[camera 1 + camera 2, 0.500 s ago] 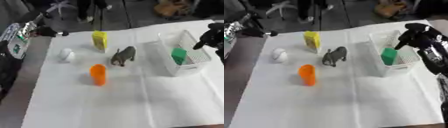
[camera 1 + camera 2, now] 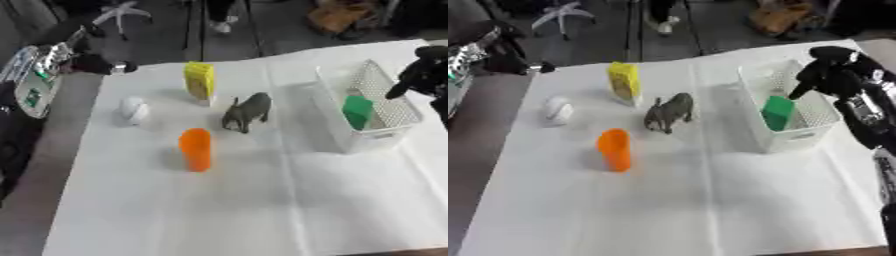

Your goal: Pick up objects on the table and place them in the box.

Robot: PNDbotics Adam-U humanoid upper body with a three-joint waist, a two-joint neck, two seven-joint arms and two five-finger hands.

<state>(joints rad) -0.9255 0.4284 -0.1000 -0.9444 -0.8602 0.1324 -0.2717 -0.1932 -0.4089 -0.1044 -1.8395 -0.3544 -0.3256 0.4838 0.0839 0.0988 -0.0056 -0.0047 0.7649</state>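
A white-covered tabletop (image 2: 262, 200) carries a white box (image 2: 785, 137) at its right side, with a green block (image 2: 778, 113) inside. The right eye view shows the whole right hand (image 2: 826, 75) above the box, fingers curled, holding nothing; the left eye view cuts it off. Well left stand a yellow carton (image 2: 199, 82), grey toy animal (image 2: 246, 112), orange cup (image 2: 196, 149) and white ball (image 2: 133, 109).
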